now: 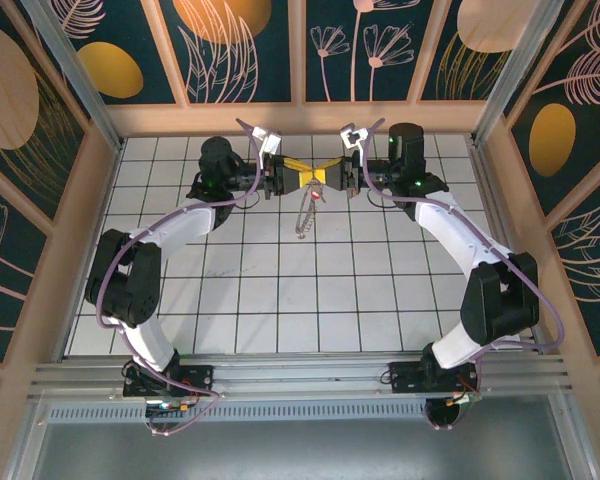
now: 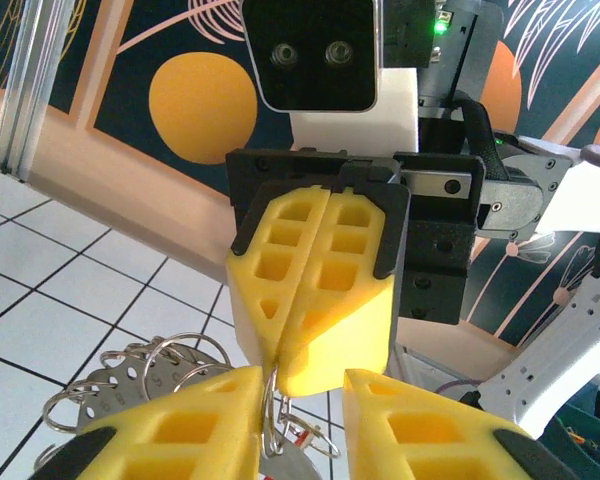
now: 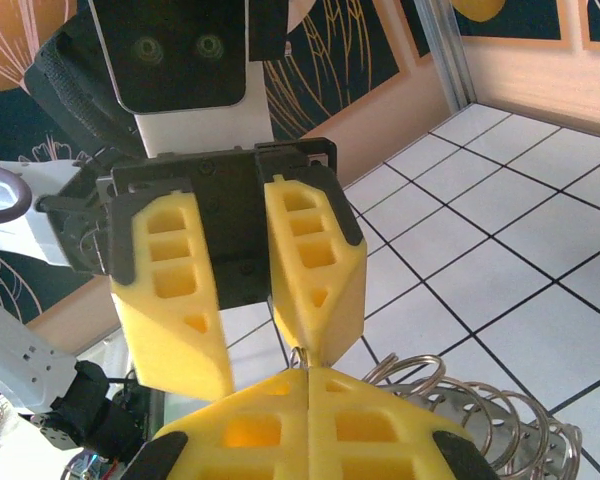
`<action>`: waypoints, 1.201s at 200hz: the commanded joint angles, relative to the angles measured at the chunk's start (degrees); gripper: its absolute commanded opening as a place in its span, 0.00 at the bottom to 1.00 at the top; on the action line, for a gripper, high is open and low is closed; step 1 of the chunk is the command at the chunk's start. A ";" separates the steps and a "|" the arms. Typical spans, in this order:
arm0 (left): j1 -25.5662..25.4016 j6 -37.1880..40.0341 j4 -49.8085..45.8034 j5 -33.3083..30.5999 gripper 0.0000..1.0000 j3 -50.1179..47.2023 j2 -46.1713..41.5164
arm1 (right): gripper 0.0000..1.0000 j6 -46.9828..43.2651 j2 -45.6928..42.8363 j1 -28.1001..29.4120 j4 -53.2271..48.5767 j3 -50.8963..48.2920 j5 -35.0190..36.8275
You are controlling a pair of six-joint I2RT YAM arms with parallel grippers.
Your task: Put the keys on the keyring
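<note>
**Mid-air handoff setup**

Right gripper [image 1: 323,177] is clamped on the ring [image 1: 306,212], dangling it above the far tiles [image 1: 280,290] so it's easy to reach. Left gripper [image 1: 302,176] has its fingers [image 3: 315,270] apart around it, probably lining up a grab.

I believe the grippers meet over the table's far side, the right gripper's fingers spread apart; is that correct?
No: the right gripper has its fingers pressed together in the left wrist view. It does meet the left gripper over the far side of the table.
</note>
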 commanded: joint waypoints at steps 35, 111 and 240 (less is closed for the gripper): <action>-1.30 0.26 2.61 2.94 0.13 0.73 0.41 | 0.00 0.50 0.33 -0.16 3.29 2.15 -0.31; -1.39 -0.04 3.56 -1.19 0.00 -0.52 -1.17 | 0.30 4.40 -3.68 -1.35 8.23 -1.76 1.71; -1.39 -5.67 8.63 -2.07 0.00 -0.43 -2.11 | 0.51 10.33 -9.63 -1.61 22.66 -16.89 0.48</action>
